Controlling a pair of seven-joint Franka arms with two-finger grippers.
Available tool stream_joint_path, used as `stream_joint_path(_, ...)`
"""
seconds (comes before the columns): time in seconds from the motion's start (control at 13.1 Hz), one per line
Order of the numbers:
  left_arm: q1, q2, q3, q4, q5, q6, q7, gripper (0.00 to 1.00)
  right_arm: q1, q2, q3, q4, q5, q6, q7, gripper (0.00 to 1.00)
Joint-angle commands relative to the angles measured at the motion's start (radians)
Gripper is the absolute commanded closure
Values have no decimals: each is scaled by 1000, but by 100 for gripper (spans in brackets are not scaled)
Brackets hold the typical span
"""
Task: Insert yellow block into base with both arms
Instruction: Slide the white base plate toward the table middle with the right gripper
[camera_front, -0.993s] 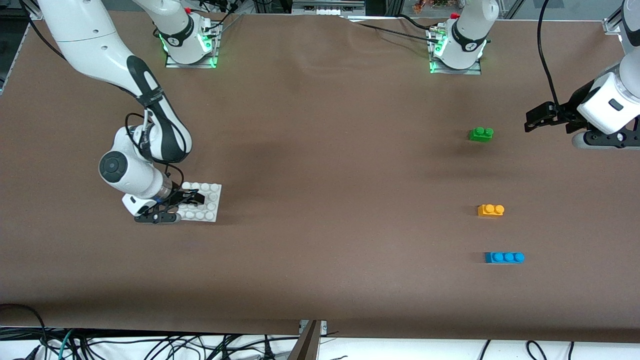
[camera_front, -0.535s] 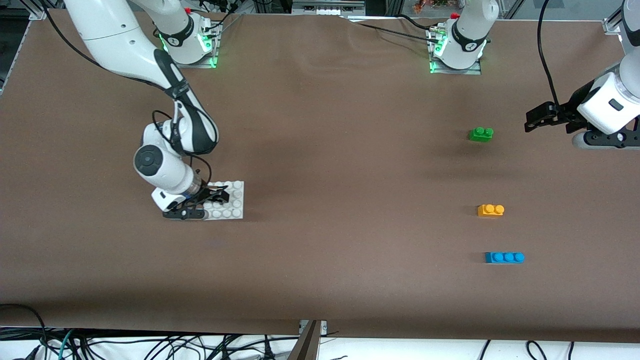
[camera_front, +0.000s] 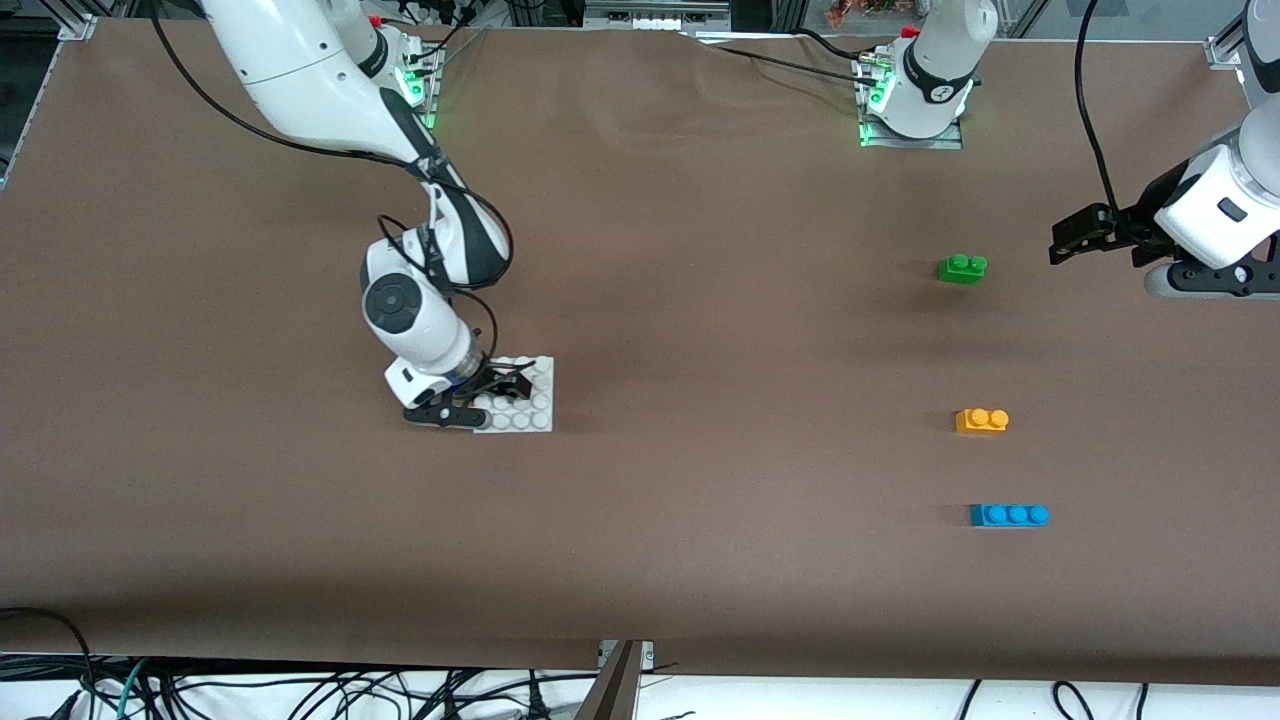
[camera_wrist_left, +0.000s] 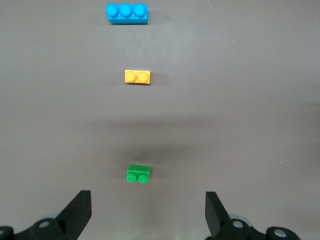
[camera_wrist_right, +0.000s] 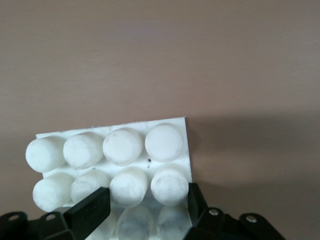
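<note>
White studs are filling the right wrist view: the right gripper (camera_front: 497, 393) is clamping the base (camera_front: 530, 400) by its edge, jaws part open across two studs, presumably to carry it toward the bricks so both arms can meet. Whether the base is lifted or dragging along the table (camera_front: 700, 300) is hard to judge. From the base, the yellow block (camera_front: 981, 421) is lying at about three o'clock, well apart, untouched, between the green brick (camera_front: 962, 268) and the blue brick (camera_front: 1008, 515). The left gripper (camera_wrist_left: 147, 212) is waiting with jaws wide apart, over the table near the green brick. Part of the base is hiding under the right gripper's fingers (camera_wrist_right: 87, 212).
</note>
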Motion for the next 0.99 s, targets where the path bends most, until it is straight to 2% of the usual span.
stream_joint_path(0.0,2,5,3,22,-15,-16,3,0,58,66,-5,86,0,8,93,28)
stream_joint_path(0.23,2,5,2,20,-15,-16,3,0,125,70,-8,108,-2,6,191,27)
stream_joint_path(0.76,2,5,3,20,-15,-16,3,0,233,73,-8,151,5,8,244,28)
stream_joint_path(0.92,2,5,3,20,-15,-16,3,0,268,101,-8,189,-2,8,318,27)
